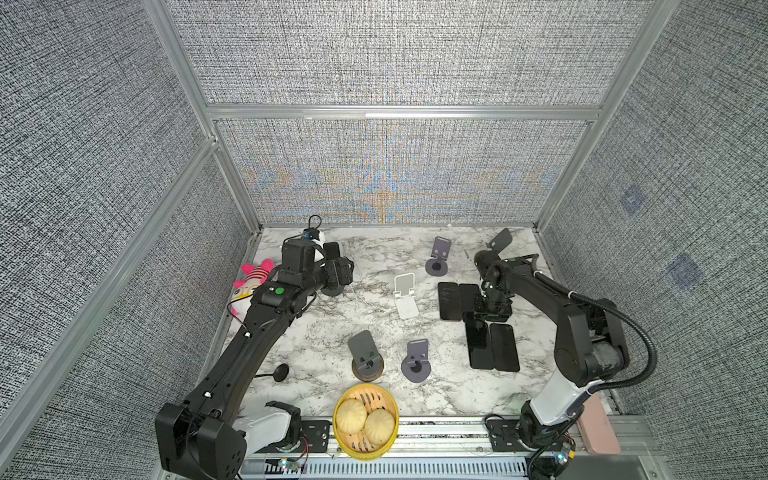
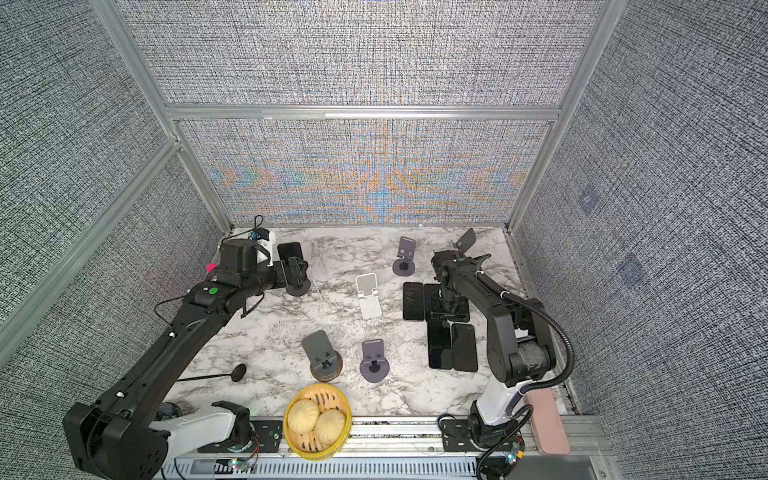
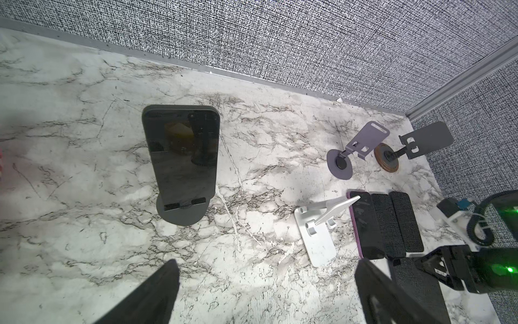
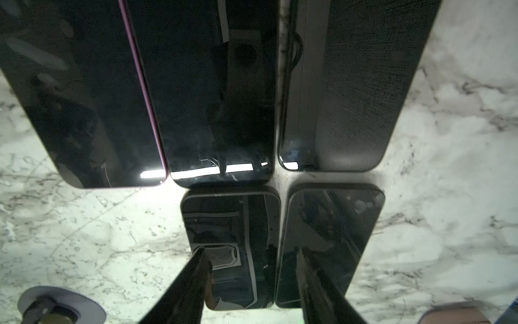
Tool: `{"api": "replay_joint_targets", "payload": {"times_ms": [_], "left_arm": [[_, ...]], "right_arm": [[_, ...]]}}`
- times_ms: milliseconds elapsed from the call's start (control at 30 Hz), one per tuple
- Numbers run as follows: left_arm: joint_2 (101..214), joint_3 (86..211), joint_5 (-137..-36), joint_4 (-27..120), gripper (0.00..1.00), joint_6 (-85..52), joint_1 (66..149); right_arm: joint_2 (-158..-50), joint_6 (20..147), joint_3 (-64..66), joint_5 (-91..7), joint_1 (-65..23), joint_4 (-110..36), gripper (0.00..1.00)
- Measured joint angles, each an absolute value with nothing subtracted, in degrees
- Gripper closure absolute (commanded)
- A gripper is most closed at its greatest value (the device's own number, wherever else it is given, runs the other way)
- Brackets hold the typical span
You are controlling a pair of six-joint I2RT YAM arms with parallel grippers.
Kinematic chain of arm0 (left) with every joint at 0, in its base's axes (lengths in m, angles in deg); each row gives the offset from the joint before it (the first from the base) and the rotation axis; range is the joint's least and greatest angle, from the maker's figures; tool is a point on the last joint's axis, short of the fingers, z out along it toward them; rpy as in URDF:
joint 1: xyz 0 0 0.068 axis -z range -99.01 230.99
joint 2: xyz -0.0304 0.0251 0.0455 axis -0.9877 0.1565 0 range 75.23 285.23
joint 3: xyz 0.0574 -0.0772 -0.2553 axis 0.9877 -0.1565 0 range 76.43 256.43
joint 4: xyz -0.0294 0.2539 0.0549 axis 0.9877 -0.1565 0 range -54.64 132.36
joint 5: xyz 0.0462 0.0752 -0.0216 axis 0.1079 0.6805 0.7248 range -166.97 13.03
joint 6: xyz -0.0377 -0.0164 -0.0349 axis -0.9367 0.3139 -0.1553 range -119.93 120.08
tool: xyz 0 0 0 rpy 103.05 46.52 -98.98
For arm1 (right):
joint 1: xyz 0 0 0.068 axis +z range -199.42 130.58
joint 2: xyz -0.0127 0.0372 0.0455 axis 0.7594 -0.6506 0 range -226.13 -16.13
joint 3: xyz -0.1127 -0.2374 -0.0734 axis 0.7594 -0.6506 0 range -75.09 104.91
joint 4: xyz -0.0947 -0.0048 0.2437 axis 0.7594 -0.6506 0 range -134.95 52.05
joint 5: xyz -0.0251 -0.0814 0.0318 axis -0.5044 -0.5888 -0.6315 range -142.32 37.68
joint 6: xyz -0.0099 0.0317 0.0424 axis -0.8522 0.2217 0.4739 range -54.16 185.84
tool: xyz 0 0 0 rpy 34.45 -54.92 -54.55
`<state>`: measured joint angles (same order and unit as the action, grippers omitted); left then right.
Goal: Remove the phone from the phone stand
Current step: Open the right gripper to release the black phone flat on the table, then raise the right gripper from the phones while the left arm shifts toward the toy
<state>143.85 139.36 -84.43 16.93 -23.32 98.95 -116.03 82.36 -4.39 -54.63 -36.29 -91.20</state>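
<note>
The phone [image 3: 182, 151] leans upright in its stand [image 3: 180, 217], left of and behind the white stand [image 3: 316, 235]. The left pincer [image 3: 267, 266] faces it, spread wide and apart from it. Right of the white stand, the right pincer [image 4: 251, 252] hangs half-spread over flat phones [image 4: 330, 238].

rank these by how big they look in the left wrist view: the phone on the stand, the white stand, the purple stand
1. phone: clearly the largest, though it is also nearest the camera.
2 and 3. white stand and purple stand: they look about alike, so not ranked.
</note>
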Motion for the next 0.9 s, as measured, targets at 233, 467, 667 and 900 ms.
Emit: {"api": "replay_joint_targets", "payload": {"times_ms": [233, 467, 667, 900], "left_arm": [[143.85, 139.36, -84.41, 16.93, 0.01, -23.32, 98.95], [143.85, 139.36, -84.41, 16.93, 0.01, -23.32, 98.95], [143.85, 139.36, -84.39, 16.93, 0.01, -23.3, 98.95], [143.85, 139.36, -84.35, 16.93, 0.01, -23.3, 98.95]], "right_arm": [[-119.09, 82.31, -4.76, -53.2, -35.59, -87.79, 0.62], [-119.64, 81.96, -5.85, -53.1, -35.63, -87.16, 0.64], [-120.01, 81.96, -6.84, -53.07, -35.66, -86.79, 0.66], [-119.18, 81.96, -7.34, -53.1, -35.61, -86.87, 0.66]]}}
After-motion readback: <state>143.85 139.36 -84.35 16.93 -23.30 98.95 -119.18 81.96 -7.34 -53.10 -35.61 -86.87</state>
